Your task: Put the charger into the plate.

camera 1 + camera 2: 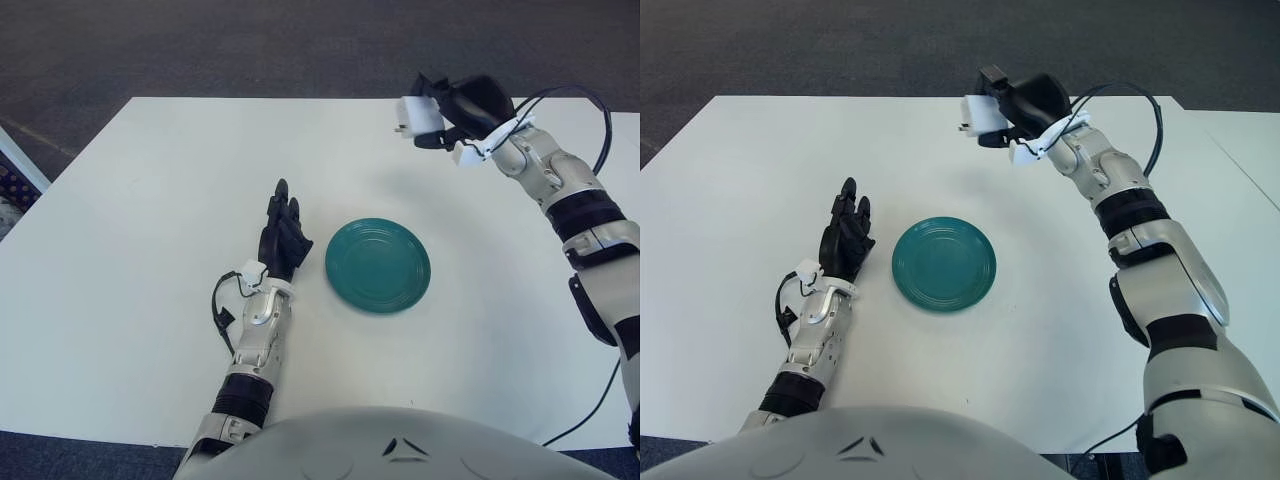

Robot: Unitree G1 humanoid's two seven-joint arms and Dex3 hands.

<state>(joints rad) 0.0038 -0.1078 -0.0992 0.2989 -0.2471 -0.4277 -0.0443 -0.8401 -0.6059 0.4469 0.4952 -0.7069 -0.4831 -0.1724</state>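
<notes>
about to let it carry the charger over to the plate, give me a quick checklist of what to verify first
1. Charger held in right hand: ok, the fingers wrap it.
2. Charger off the table: ok, it is raised.
3. Plate free inside: ok.
4. Charger above plate: not ok, it is beyond the plate, toward the far edge.
5. Left hand out of the way: ok, left of the plate, fingers open.
6. Firmness of grip: cannot tell.
</notes>
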